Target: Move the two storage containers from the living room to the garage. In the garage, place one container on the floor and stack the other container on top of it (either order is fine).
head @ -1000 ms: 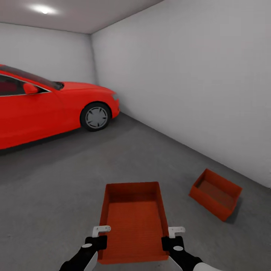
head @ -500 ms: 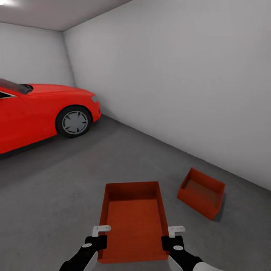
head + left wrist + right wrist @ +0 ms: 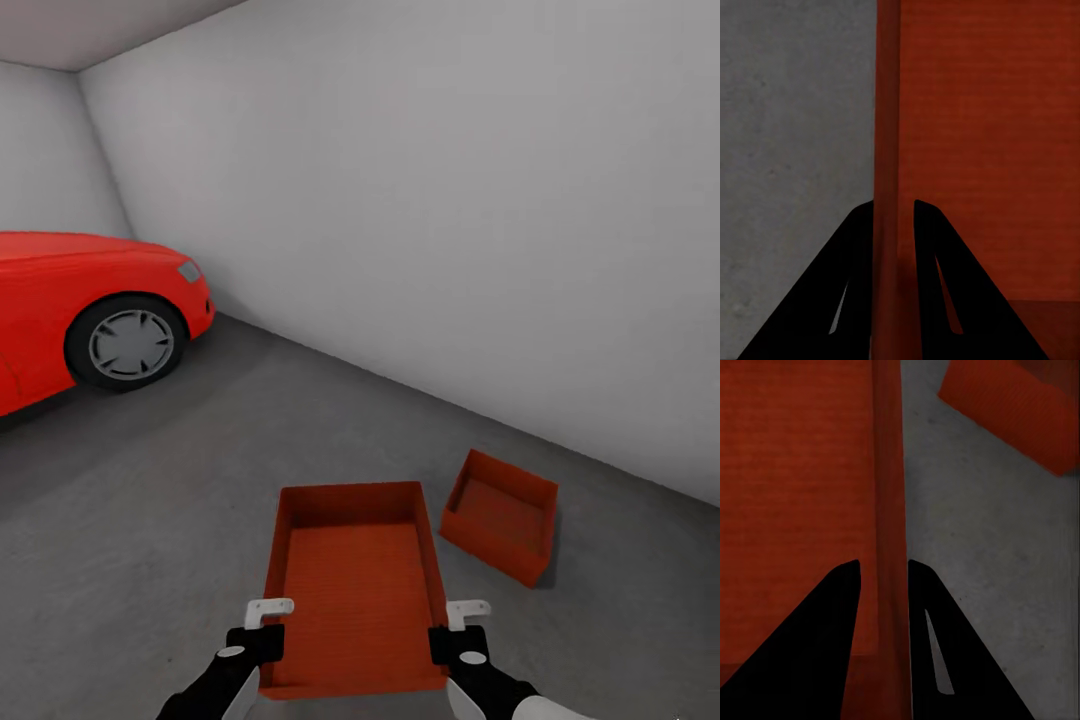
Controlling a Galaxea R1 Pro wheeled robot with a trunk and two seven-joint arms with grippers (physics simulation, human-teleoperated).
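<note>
Both claws, left claw (image 3: 262,632) and right claw (image 3: 452,632), are pinching the carried bin's (image 3: 352,590) side walls; the floor bin (image 3: 500,515) is lying ahead-right of the right claw, nearer it.

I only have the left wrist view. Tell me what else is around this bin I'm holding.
Observer: The other storage container sits on the concrete floor, ahead and to the right of the held container.
Operator: Confirm the right side is gripped too.
Observer: Yes. The right gripper has its fingers on either side of the held container's right wall, as the left gripper does on the left wall.
Operator: Report any obstacles ahead.
Observer: A red car stands far ahead on the left, and a pale grey wall runs close behind the floor container.
</note>
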